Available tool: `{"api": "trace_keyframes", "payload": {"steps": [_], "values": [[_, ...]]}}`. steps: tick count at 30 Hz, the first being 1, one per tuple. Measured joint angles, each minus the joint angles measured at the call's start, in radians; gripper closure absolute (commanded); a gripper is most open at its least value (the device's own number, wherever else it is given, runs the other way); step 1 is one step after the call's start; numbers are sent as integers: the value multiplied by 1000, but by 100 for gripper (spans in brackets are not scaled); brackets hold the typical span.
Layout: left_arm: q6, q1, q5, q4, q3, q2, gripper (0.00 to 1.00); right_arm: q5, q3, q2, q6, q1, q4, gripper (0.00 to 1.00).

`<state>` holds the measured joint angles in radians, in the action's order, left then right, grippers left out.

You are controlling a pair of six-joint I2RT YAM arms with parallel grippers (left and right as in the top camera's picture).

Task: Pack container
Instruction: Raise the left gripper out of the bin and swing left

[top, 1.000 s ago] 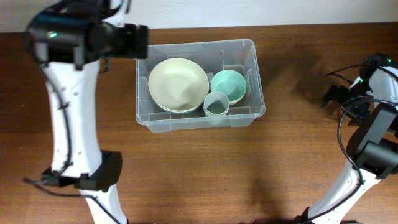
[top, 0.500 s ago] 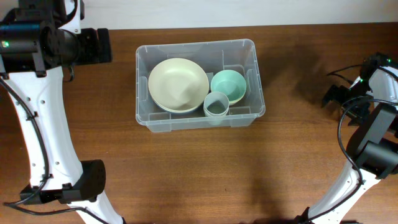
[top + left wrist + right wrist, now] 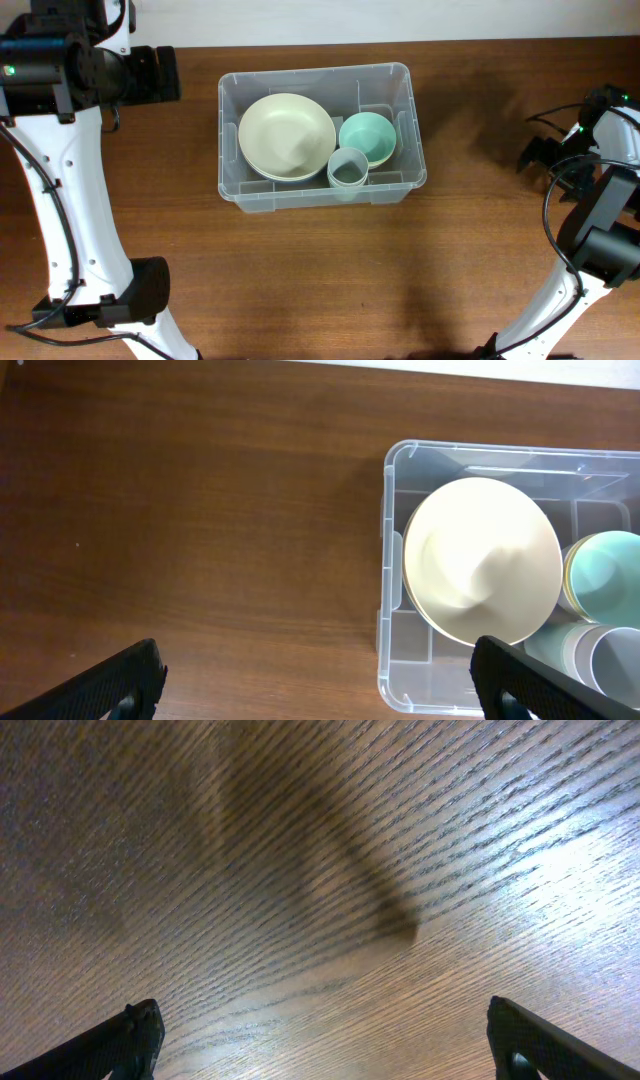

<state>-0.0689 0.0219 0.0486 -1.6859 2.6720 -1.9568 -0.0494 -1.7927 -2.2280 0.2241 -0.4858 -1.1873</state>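
Observation:
The clear plastic container (image 3: 226,150) stands on the brown table at centre back. Inside it are a cream bowl (image 3: 287,136), a mint bowl (image 3: 367,137) and a grey-blue cup (image 3: 348,168). My left gripper (image 3: 165,75) hangs above the table to the left of the container, open and empty. In the left wrist view the container (image 3: 385,560), the cream bowl (image 3: 482,560), the mint bowl (image 3: 605,575) and the cup (image 3: 600,660) sit to the right of the spread jaws (image 3: 320,690). My right gripper (image 3: 545,155) is open and empty at the far right, over bare wood (image 3: 325,1045).
The left arm's base (image 3: 140,290) stands at the front left and the right arm's base (image 3: 600,250) at the front right. A white wall strip runs along the table's back edge (image 3: 320,42).
My left arm has swung left, away from the container's back left corner, and has then held still. The right arm and the items in the container have not moved.

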Motion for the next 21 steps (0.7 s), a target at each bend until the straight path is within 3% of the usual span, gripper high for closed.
{"api": "trace_keyframes", "payload": {"steps": [8,14,21], "values": [[-1,0,-4,0,0,0,0,0,0,0,0,0,0,1],[-3,0,-89,14,0,0,0,0,0,0,0,0,0,1],[18,0,-124,268,-9,0,0,0,0,0,0,0,0,1]]}}
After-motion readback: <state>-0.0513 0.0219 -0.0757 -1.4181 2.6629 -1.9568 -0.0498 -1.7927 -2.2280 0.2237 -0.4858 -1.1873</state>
